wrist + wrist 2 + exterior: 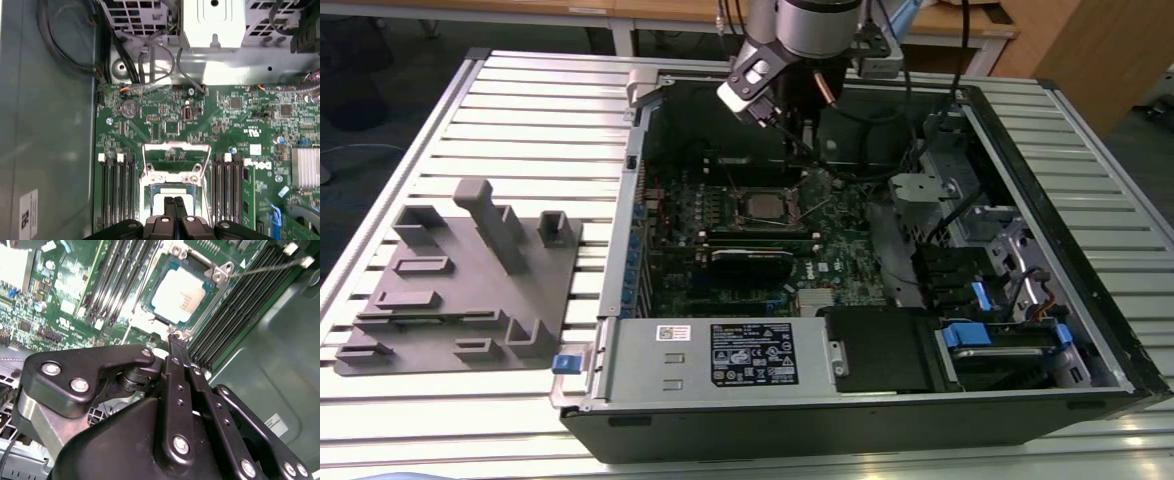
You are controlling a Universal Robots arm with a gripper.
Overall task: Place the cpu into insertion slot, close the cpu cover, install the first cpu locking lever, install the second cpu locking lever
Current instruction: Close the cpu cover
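Note:
The cpu (179,294) lies in the insertion slot (150,315) on the green motherboard, its pale metal top showing. In the exterior view it is the silver square (761,205) in the middle of the open computer case. The cpu cover (176,146) is a silver frame at the slot's far edge; I cannot tell whether it lies flat. A thin lever rod (265,269) sticks out from one corner of the slot. My gripper (174,204) hangs just above the slot's edge, fingers pressed together with nothing between them. It also shows close up (175,342) and under the arm (801,165).
Long black memory slots (115,190) flank the socket on both sides. The case's walls (640,200), drive bays (987,260) and cables (65,45) close in around the board. A grey fixture plate (460,280) lies on the slatted table at the exterior view's left.

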